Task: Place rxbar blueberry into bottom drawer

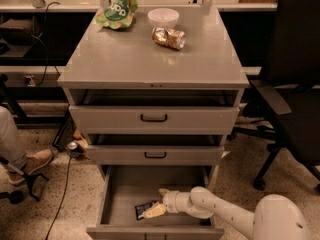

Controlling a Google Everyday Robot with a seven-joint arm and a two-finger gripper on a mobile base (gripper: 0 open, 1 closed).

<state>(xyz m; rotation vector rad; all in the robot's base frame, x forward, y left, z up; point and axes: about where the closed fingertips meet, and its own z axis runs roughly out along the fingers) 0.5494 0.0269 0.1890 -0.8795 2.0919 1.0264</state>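
Observation:
The rxbar blueberry [142, 208], a dark flat bar, lies on the floor of the bottom drawer [120, 191], which is pulled out. My gripper [153, 202] is inside that drawer, reaching in from the right on its white arm. Its pale fingers [154, 212] are spread apart. The lower one lies against the bar's right end; the upper one is clear of it. The bar rests near the drawer's front middle.
The two upper drawers with black handles [153, 118] stand slightly open. On the cabinet top are a green chip bag [118, 10], a white bowl [163, 17] and a gold foil packet [168, 37]. A black office chair [292, 84] stands right; a person's foot [30, 162] is left.

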